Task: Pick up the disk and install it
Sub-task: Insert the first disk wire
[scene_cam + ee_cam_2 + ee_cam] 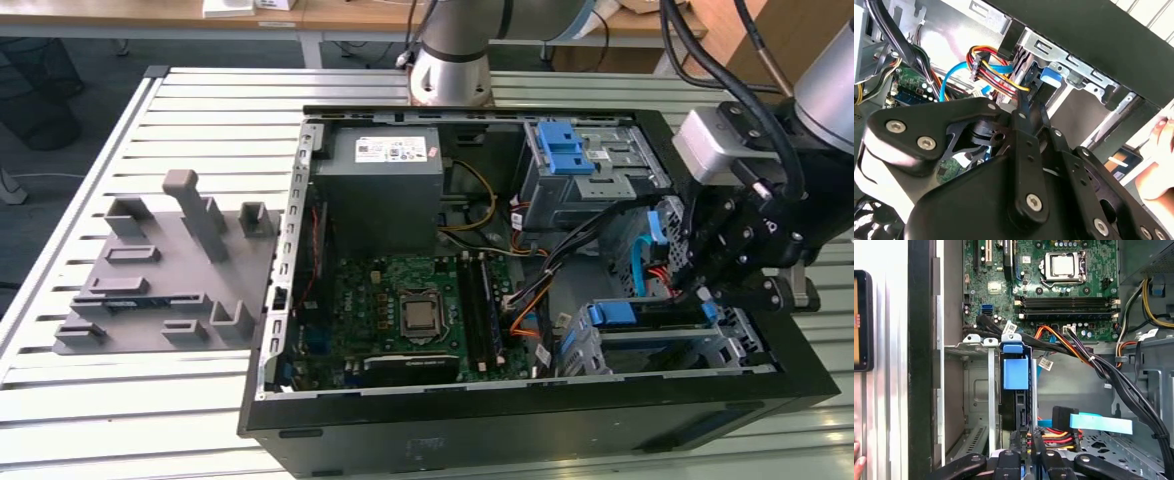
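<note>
Clamped narrow on the disk's (pixel 1015 407) rear edge, the gripper's (pixel 1024 445) jaws held it on edge, partly inside the drive cage (pixel 976 390); I'd have kept it square to the rails and clear of the cables (pixel 1064 427).

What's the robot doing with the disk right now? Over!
Gripper down inside the computer case, at the disk. Disk upright in metal drive cage. Cable bundle crowding close beside. Over.

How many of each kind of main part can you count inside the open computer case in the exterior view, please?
Grey power supply: 1
Green motherboard: 1
Blue ribbed latch: 1
Disk in blue bracket: 1
Total: 4
</note>
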